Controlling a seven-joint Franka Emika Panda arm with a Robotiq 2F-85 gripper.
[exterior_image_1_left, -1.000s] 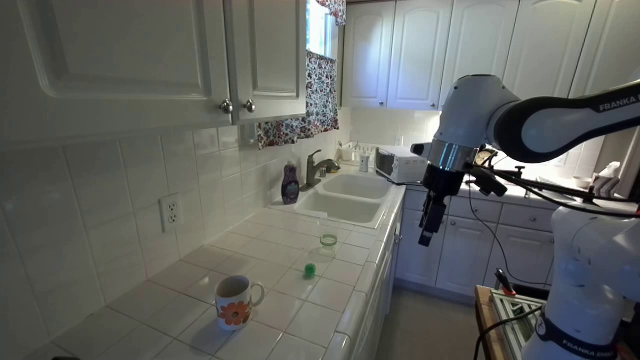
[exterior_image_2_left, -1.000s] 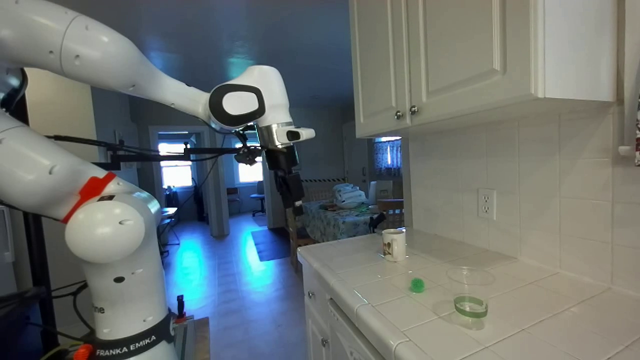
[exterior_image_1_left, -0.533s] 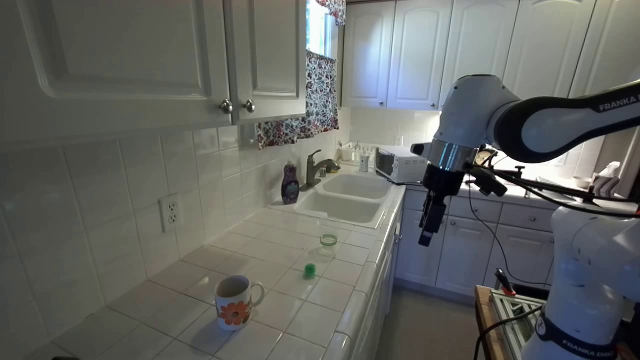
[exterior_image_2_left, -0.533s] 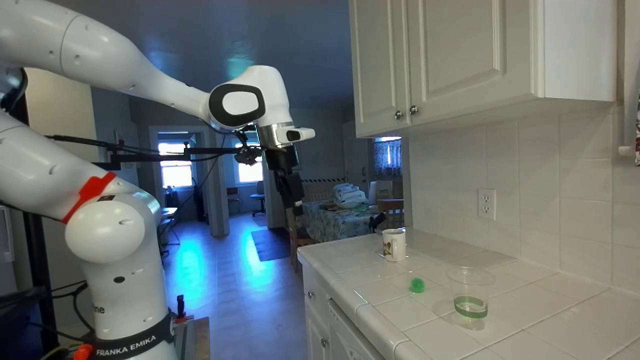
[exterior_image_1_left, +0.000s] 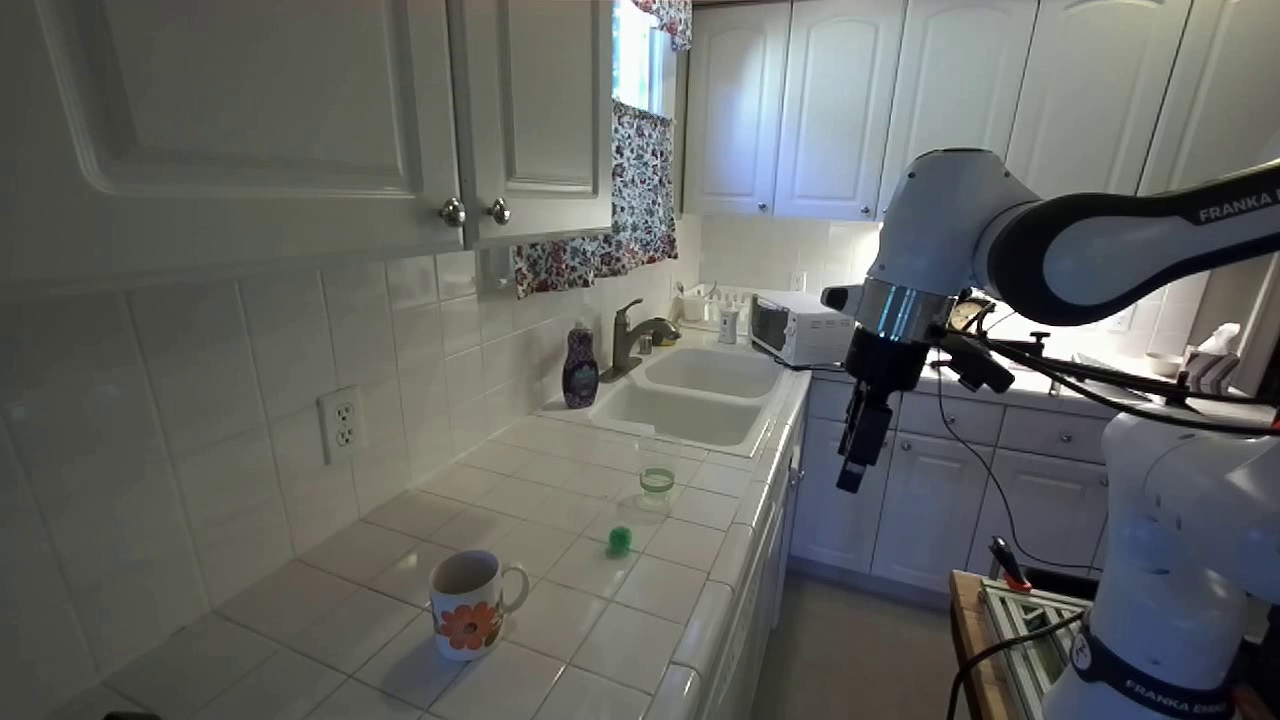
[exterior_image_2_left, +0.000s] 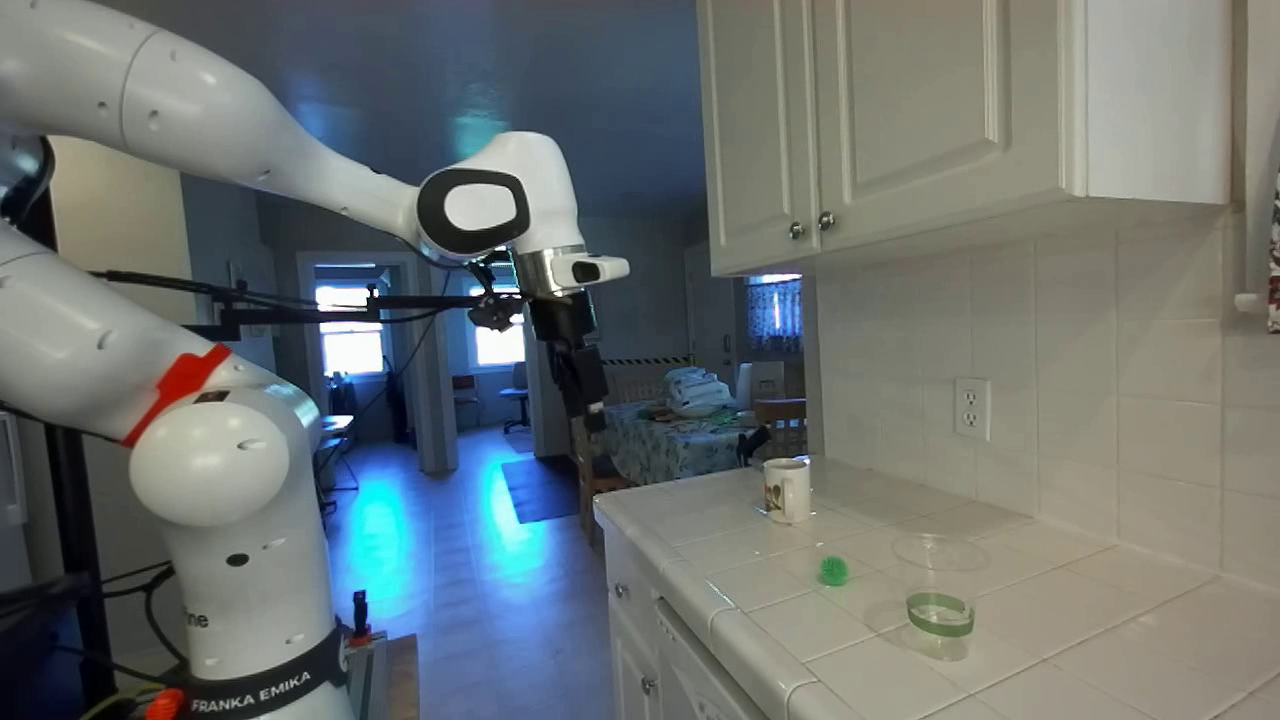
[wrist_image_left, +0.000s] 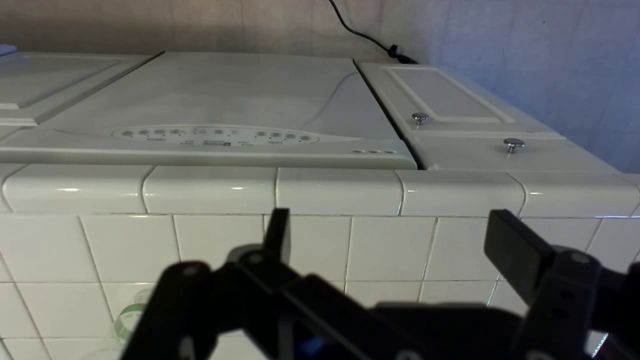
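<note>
My gripper (wrist_image_left: 387, 227) stands open in the wrist view, its two black fingers wide apart and nothing between them. In both exterior views the gripper (exterior_image_1_left: 851, 478) hangs in the air, touching nothing, off the front side of the white tiled counter (exterior_image_2_left: 1110, 620). A clear cup with a green band (exterior_image_2_left: 940, 613) stands on the tiles; part of this cup (wrist_image_left: 127, 320) shows at lower left in the wrist view. Beside it lies a small green spiky ball (exterior_image_1_left: 620, 541). Farther along is a white mug with an orange flower (exterior_image_1_left: 467, 622). The wrist view does not show ball or mug.
A white double sink (exterior_image_1_left: 690, 446) with a dark faucet (exterior_image_1_left: 624, 345) and a purple bottle (exterior_image_1_left: 580, 370) lies beyond the cup. Upper cabinets (exterior_image_2_left: 930, 110) overhang the counter. Below its rounded edge is a dishwasher front (wrist_image_left: 240, 95). A microwave (exterior_image_1_left: 805, 330) sits in the corner.
</note>
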